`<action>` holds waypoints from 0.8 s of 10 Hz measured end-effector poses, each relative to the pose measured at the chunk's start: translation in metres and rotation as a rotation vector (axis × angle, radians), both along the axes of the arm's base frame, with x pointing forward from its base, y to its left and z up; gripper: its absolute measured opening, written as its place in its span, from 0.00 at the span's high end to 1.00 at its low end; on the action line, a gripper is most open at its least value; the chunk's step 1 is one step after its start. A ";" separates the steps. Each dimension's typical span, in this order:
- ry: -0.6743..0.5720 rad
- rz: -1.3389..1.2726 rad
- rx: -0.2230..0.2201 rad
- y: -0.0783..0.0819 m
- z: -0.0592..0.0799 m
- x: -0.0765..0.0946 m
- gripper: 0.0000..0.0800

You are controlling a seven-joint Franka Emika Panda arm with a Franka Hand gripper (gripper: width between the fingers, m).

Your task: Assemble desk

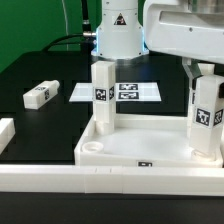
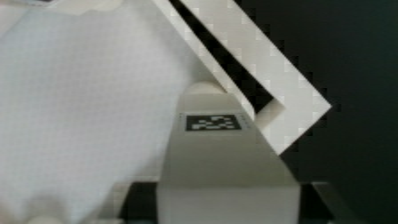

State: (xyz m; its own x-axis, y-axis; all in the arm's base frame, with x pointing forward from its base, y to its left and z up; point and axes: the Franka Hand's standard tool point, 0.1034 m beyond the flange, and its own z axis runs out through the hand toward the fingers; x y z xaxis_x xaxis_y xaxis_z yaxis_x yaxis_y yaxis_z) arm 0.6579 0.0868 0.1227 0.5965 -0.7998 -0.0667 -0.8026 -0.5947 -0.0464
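Front rail (image 1: 110, 185): long white bar lying across the exterior view at 6 o'clock, nearest the camera, on the black table (image 1: 50, 128). A second white rail piece (image 1: 5, 132) shows at 9 o'clock, cut by the frame edge.

Desk top (image 1: 150, 145): white tray with a raised rim, lying flat just behind the front rail, from centre toward 4 o'clock. A small black-and-white tag (image 1: 145, 163) sits on its near rim. An open round corner socket (image 1: 92, 148) is at the tray's 8 o'clock corner.

Standing leg (image 1: 103, 100): white square post, upright at the tray's 10 o'clock corner, with a tag on the face toward the camera. No finger touches it.

Held leg (image 1: 205, 115): white square post with a tag, upright at the tray's 3 o'clock end. Whether its foot is seated in a socket cannot be told.

Gripper (image 1: 203, 72): comes down from 1 o'clock, with its fingers closed on the held leg's upper end. In the wrist view the same leg (image 2: 214, 175) and its tag (image 2: 214, 123) run out from between the fingers, with the tray floor (image 2: 89, 120) beside it.

Loose leg (image 1: 40, 95): lies flat on the table at 9 o'clock, well apart from the tray.

Marker board (image 1: 118, 92): flat on the table behind the standing leg, toward 12 o'clock.

Robot base (image 1: 118, 25): white, at 12 o'clock, farthest back.
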 end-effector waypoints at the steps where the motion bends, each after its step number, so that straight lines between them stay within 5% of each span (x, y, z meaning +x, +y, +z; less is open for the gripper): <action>1: -0.009 -0.083 0.010 -0.002 0.000 0.002 0.64; 5: 0.006 -0.353 0.021 -0.002 0.000 0.004 0.64; 6: 0.006 -0.352 0.021 -0.001 -0.001 0.004 0.49; 7: 0.012 -0.298 0.011 -0.002 -0.001 0.002 0.49; 8: 0.020 -0.260 -0.001 0.000 0.000 0.002 0.33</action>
